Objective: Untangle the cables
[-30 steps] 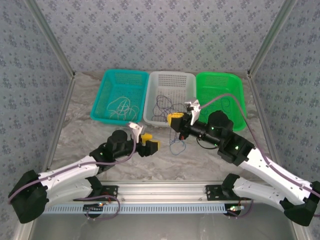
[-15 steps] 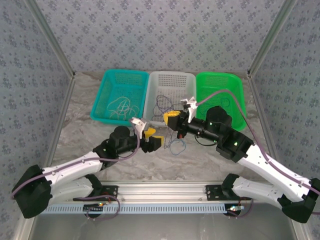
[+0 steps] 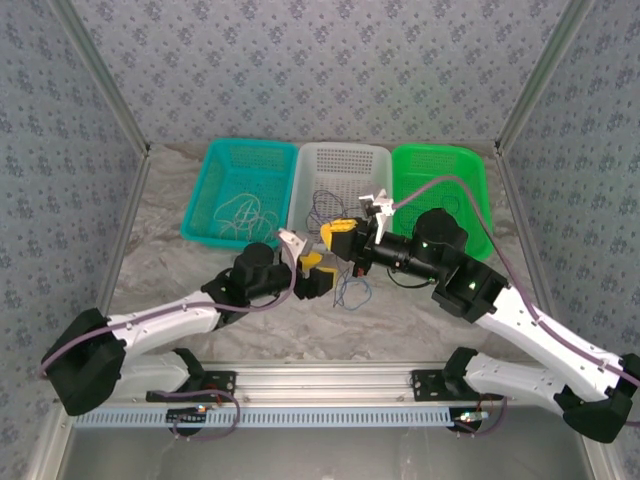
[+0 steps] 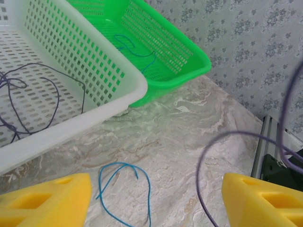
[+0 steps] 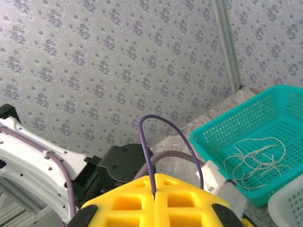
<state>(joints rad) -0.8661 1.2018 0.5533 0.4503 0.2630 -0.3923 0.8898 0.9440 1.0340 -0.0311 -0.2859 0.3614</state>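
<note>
Teal basket (image 3: pixel 200 195), white basket (image 3: pixel 345 152), green basket (image 3: pixel 435 155): three along tabletop (image 3: pixel 150 240) far edge, one blue cable (image 4: pixel 119 163) loose in front, left pincer (image 4: pixel 156 194) wide, right pincer (image 5: pixel 155 189) clamping one purple cable (image 5: pixel 147 156).

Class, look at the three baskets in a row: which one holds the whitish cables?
The teal basket at the left end, with whitish cables in it. The white middle basket holds dark purple wires; the green basket holds a blue wire.
</note>
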